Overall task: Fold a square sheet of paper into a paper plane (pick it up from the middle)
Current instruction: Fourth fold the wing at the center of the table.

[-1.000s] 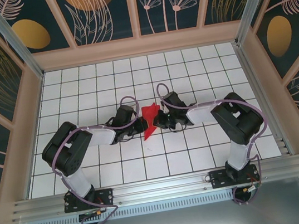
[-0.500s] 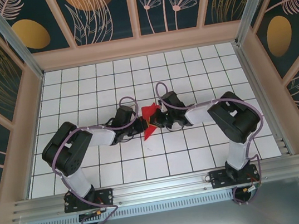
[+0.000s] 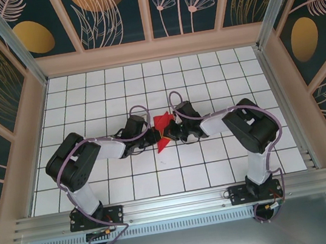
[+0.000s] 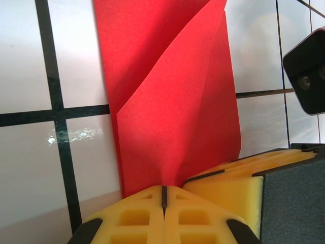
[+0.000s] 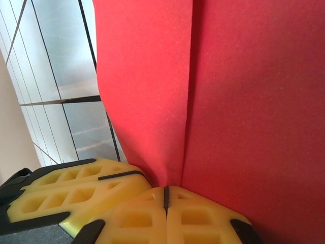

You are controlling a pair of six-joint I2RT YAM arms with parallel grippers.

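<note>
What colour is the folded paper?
Plain bright red; the paper shows best in the left wrist view.

In both wrist views the top edge cuts off the red paper (image 4: 167, 101), so we cannot see its whole shape. From above, its folds are too small to tell.

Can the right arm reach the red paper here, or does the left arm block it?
Likely yes: the right pincer is shut on the folded red paper, and the left pincer grips it alongside without blocking.
</note>
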